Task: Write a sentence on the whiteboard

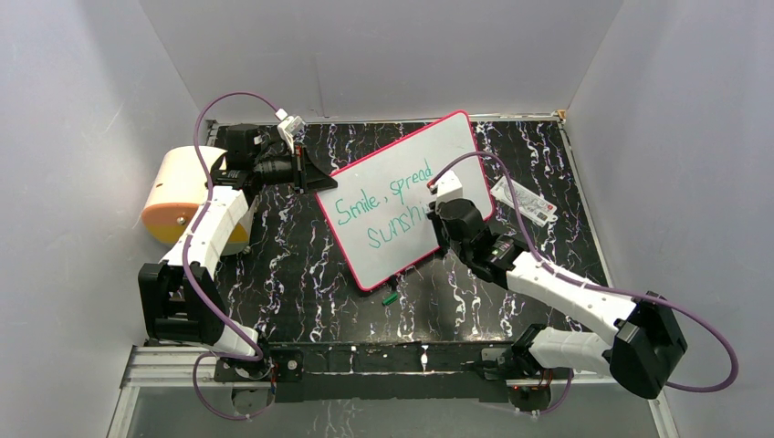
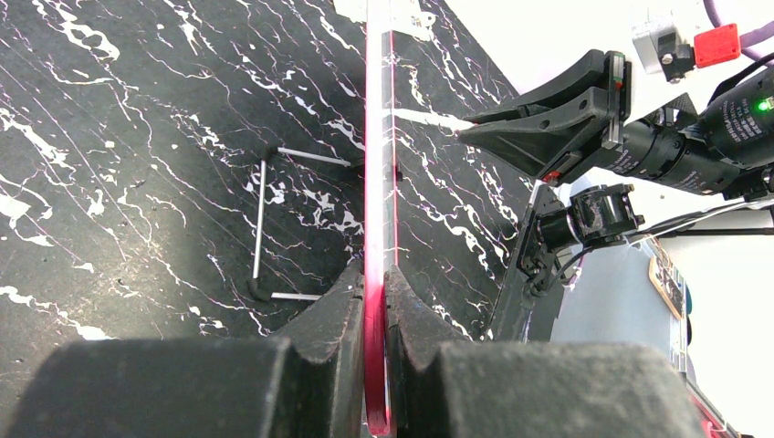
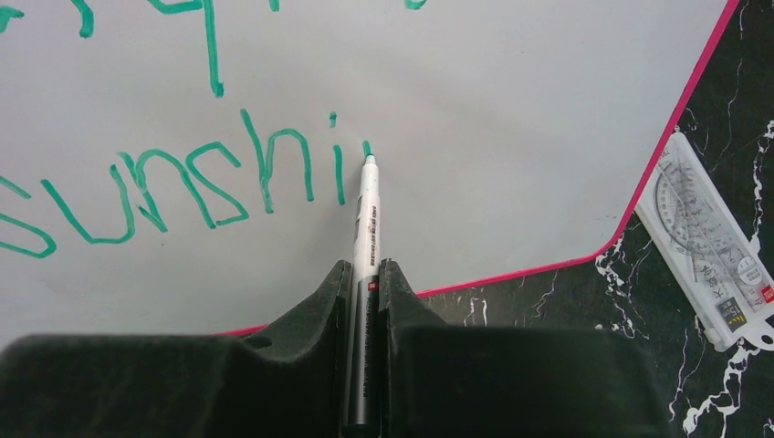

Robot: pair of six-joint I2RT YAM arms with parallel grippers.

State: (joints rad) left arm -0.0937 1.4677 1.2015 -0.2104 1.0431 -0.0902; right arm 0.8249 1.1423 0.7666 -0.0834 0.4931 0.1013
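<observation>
The whiteboard [image 1: 415, 160] lies tilted on the black marbled table, with a pink-red rim. The teal sentence [image 1: 383, 205] reads "Smile, spread" and below it "sunshi". My left gripper [image 1: 313, 179] is shut on the board's left edge. The left wrist view shows the rim [image 2: 379, 137] edge-on between the fingers of that gripper [image 2: 376, 278]. My right gripper [image 1: 438, 217] is over the board's lower right part and is shut on a grey marker [image 3: 367, 219]. The marker's green tip touches the board just right of the "sunshi" [image 3: 183, 182], at a fresh short stroke.
A clear ruler-and-protractor packet [image 1: 525, 203] lies right of the board and also shows in the right wrist view [image 3: 707, 246]. A green marker cap [image 1: 390, 297] lies below the board. A cream and orange roll [image 1: 178, 193] sits at the left. A thin wire bracket [image 2: 260, 219] lies on the table.
</observation>
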